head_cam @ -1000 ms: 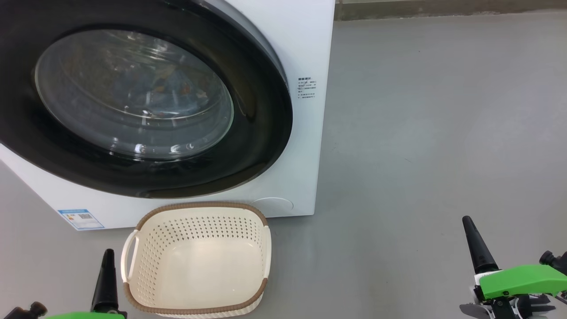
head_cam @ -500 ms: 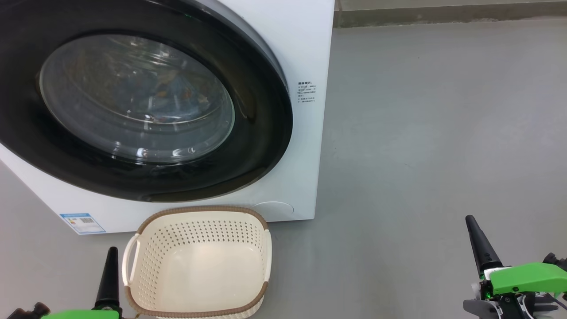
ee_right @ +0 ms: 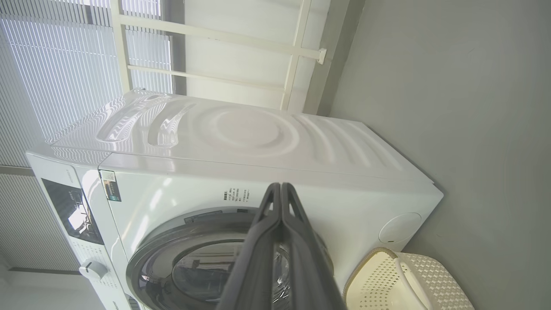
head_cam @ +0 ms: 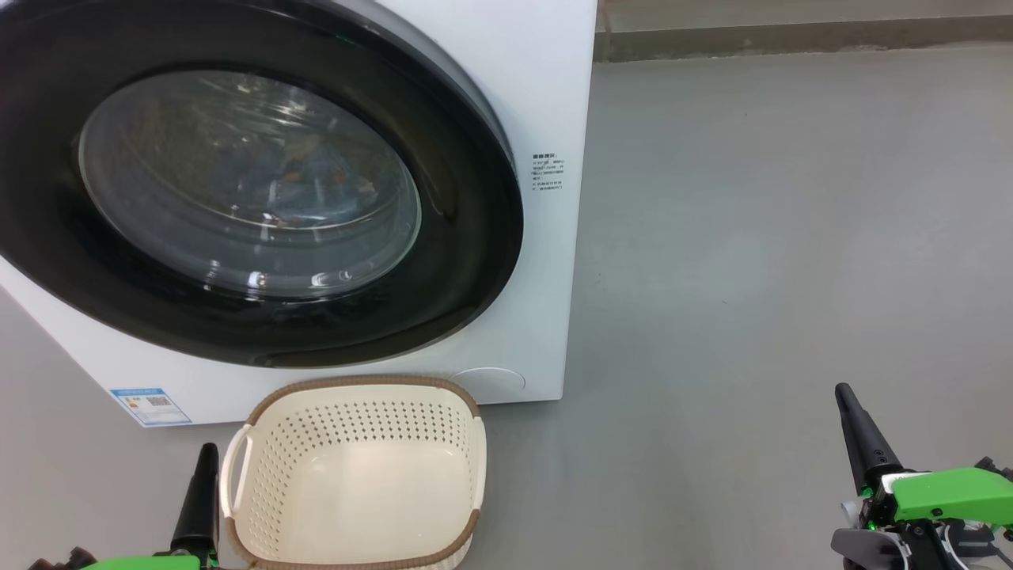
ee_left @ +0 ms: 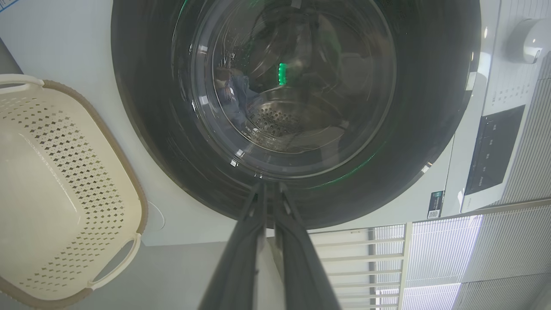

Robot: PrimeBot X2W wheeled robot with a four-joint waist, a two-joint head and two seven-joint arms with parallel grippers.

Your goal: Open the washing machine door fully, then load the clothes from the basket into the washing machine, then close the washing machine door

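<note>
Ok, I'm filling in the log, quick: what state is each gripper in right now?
Left gripper: closed, holding nothing.
Right gripper: closed, holding nothing.

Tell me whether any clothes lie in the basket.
No: in the head view the basket has a bare cream floor and bare perforated walls.

The big white boxy front-loading washing machine [head_cam: 546, 87] has its round glossy black door [head_cam: 467, 237] shut. Behind the bulging glass lies what seems blue printed cloth [head_cam: 313, 174]. The cream perforated plastic basket [head_cam: 356, 412], brown-rimmed, sits empty just before the machine.
</note>
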